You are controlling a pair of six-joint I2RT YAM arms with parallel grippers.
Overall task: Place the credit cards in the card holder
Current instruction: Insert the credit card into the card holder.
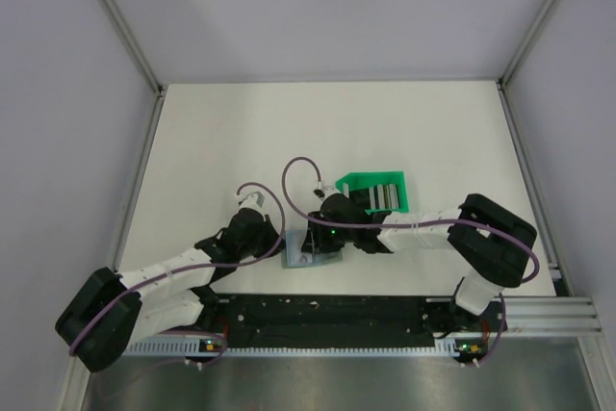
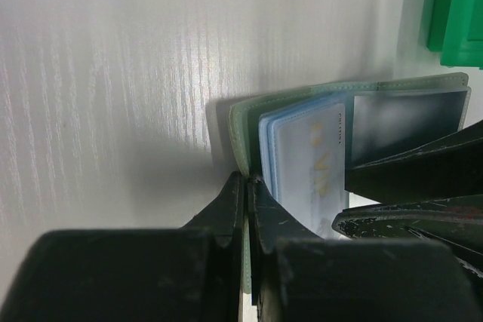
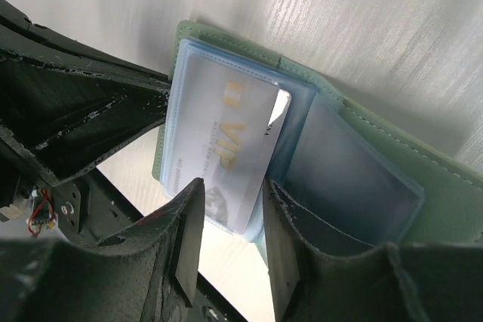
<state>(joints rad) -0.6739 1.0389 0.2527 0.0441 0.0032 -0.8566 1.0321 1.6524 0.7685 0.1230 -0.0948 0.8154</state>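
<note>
The card holder (image 1: 294, 255) lies open near the front edge, grey-green outside (image 3: 445, 209) with light blue sleeves inside. My left gripper (image 2: 247, 180) is shut on the edge of its cover (image 2: 240, 137). A whitish credit card (image 3: 219, 141) marked VIP lies on the left sleeves (image 2: 313, 164), partly under the clear plastic. My right gripper (image 3: 232, 190) stands open just above that card's near end, one finger over the card and the other just past its edge. I cannot tell whether the fingers touch it. More grey and dark credit cards (image 1: 382, 196) stand in the green bin.
The bright green plastic bin (image 1: 373, 192) sits just behind the right wrist and shows at the top right corner of the left wrist view (image 2: 456, 13). The black rail (image 1: 327, 313) holding the arm bases runs along the near edge, close to the card holder.
</note>
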